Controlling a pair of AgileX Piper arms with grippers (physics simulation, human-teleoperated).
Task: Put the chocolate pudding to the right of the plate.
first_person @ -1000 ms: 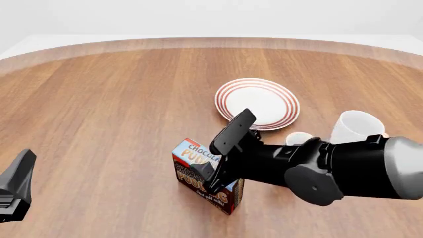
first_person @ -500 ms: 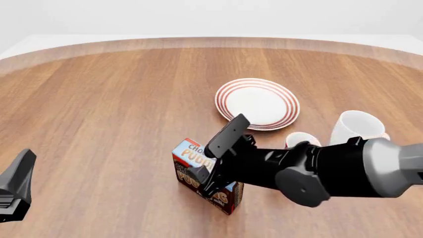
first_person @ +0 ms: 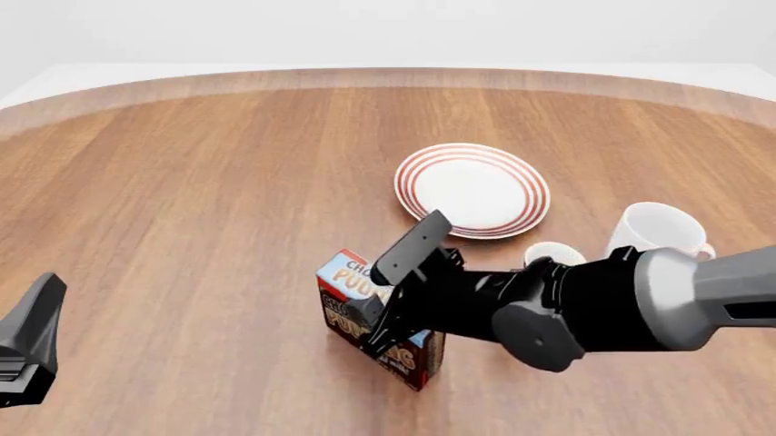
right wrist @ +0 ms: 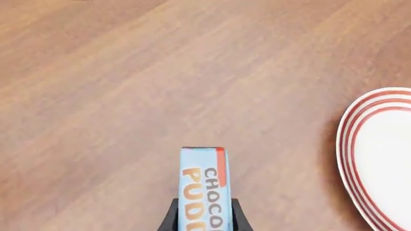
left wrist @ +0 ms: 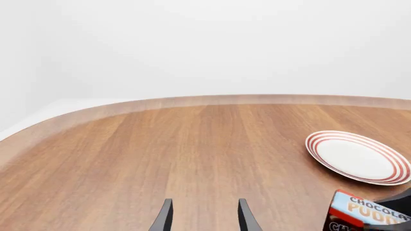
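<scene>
The chocolate pudding stands on the table in front of the plate, slightly to its left. The box's light-blue top shows between the fingers in the right wrist view. My right gripper reaches down over the box, one finger against each broad side, shut on it. The arm hides much of the box in the front view. The white, red-ringed plate lies beyond and right of the box. My left gripper is open with nothing in it, low at the near left. The left wrist view also shows the pudding and the plate.
A white mug stands to the right of the plate and a little nearer. A second, smaller mug beside it is partly hidden by my right arm. Bare wooden table spreads to the left and far side.
My right gripper has sunk lower over the pudding box and its arm has dropped toward the table. The box stays about where it was. The left arm has not moved.
</scene>
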